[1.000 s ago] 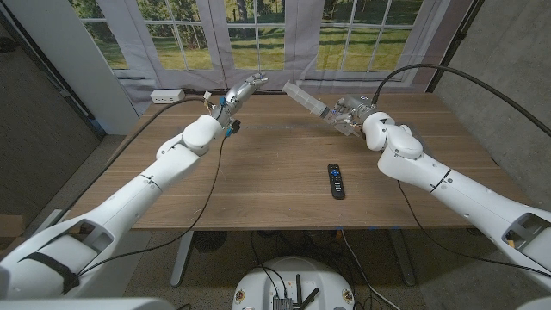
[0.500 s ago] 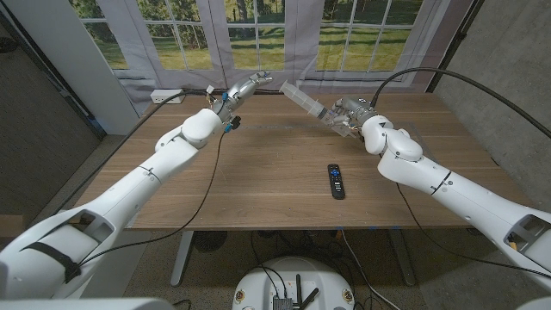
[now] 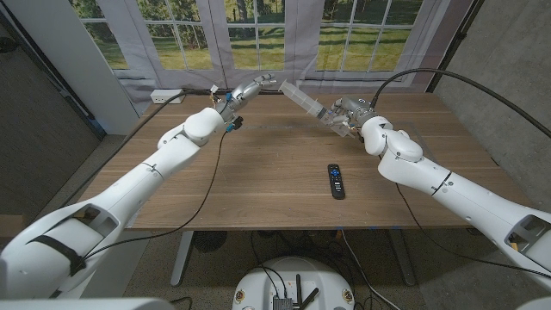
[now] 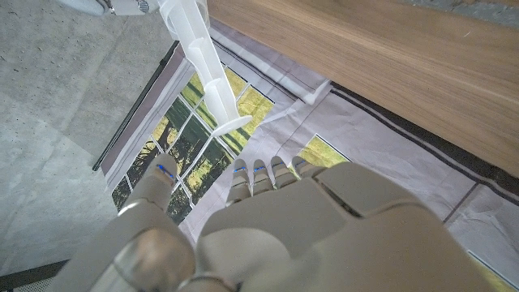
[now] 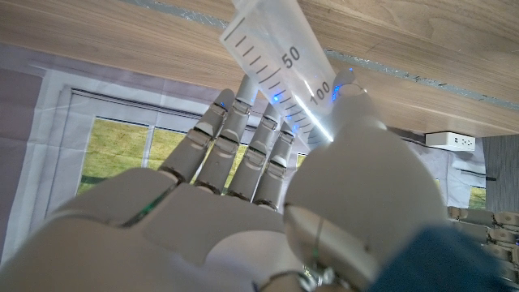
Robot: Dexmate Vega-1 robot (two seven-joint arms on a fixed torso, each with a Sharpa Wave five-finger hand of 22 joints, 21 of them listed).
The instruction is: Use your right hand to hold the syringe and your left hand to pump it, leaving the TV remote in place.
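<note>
The large clear plastic syringe (image 3: 303, 100) with printed black graduation marks is held above the far part of the table, tilted, its plunger end pointing up toward the robot's left; the right hand (image 3: 349, 114) grips its barrel, and in the right wrist view the fingers (image 5: 243, 138) wrap the barrel (image 5: 276, 65) beside the marks 50 and 100. The left hand (image 3: 247, 90) hovers near the plunger end with its fingers extended and apart, holding nothing; in the left wrist view its fingertips (image 4: 263, 170) sit just short of the plunger's flange (image 4: 223, 123), apart from it. The slim black TV remote (image 3: 335, 181) lies flat on the light-brown wooden table (image 3: 275, 164), well apart from both hands, nearer the robot. A white power strip (image 3: 167, 96) sits at the table's far left corner. Behind the table hangs a pale grey cloth printed with windows showing sunlit grass and trees; the side walls are grey concrete. Compared with one second ago, the left hand has moved closer to the plunger end, while the syringe, right hand and remote are unchanged
</note>
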